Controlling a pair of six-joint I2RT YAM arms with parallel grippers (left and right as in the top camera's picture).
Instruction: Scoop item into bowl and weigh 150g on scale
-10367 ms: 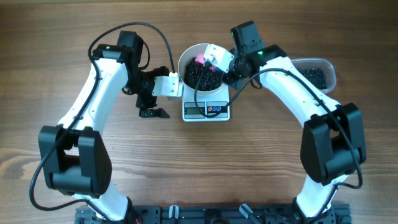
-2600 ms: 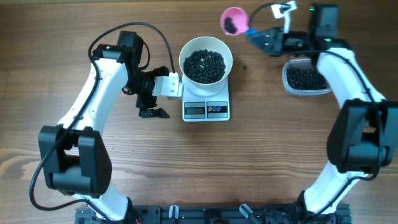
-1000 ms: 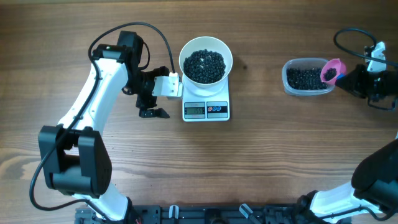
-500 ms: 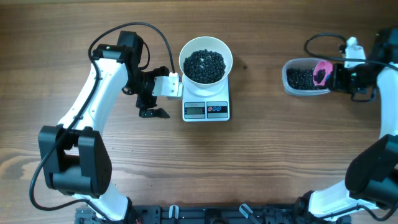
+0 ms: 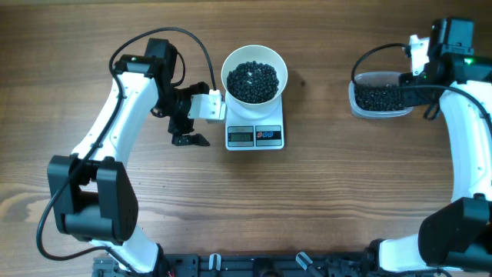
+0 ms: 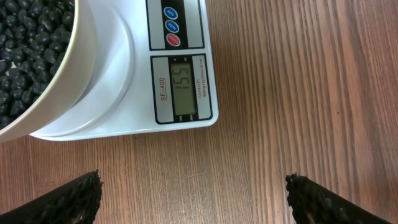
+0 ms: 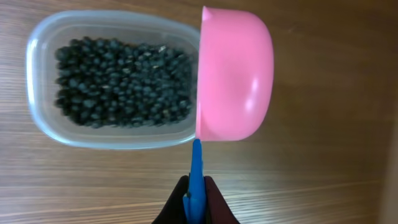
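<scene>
The white bowl heaped with the black item stands on the white scale. In the left wrist view the scale displays 155 beside the bowl. My left gripper hovers just left of the scale, open, nothing between its fingertips. At the right end of a clear tub of the same beans is my right gripper. My right gripper is shut on the blue handle of a pink scoop, which is tipped on its side at the tub's rim. The inside of the scoop is hidden.
Bare wooden tabletop lies between the scale and the tub and across the front. A cable loops above the tub. The arm bases sit at the near edge.
My right arm has swung the scoop from over the bowl to the tub's right end and rolled it onto its side. The left arm, bowl and scale have not moved.
</scene>
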